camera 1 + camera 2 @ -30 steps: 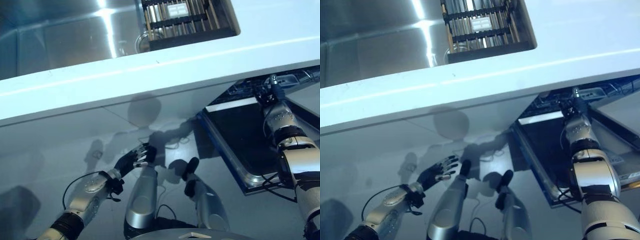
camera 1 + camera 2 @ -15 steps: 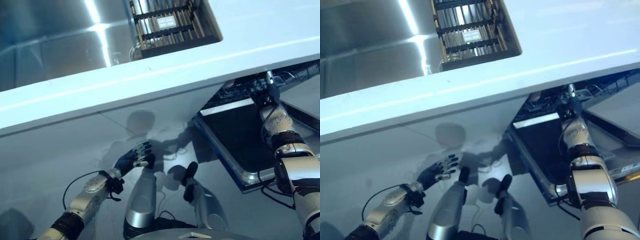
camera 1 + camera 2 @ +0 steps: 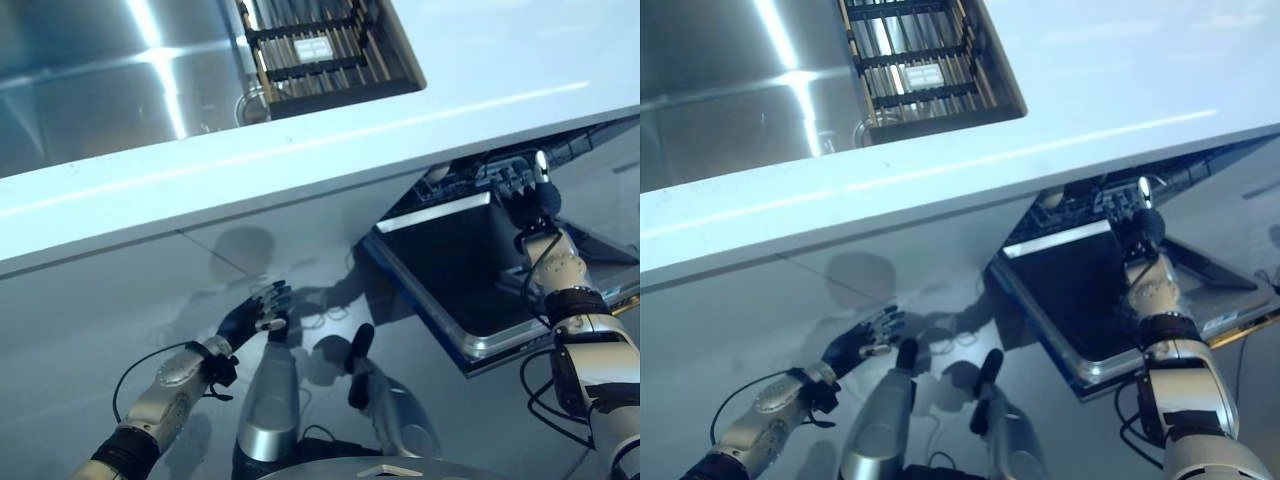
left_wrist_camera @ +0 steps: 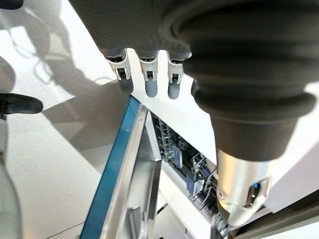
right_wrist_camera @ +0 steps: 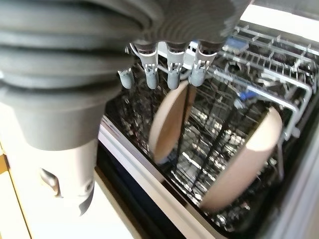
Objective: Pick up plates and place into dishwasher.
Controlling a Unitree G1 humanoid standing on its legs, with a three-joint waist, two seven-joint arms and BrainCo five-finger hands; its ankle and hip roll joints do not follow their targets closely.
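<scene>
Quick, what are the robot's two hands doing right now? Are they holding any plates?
Left hand: open, fingers spread, holding nothing.
Right hand: open above a round beige plate standing in the dishwasher's wire rack, holding nothing.

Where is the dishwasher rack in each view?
Left eye view: dishwasher rack under the counter, beside the right hand.
Right eye view: rack in the same spot.
Left wrist view: rack past the fingers.
Right wrist view: rack holding plates.
Shared landmark: the open dishwasher door.
</scene>
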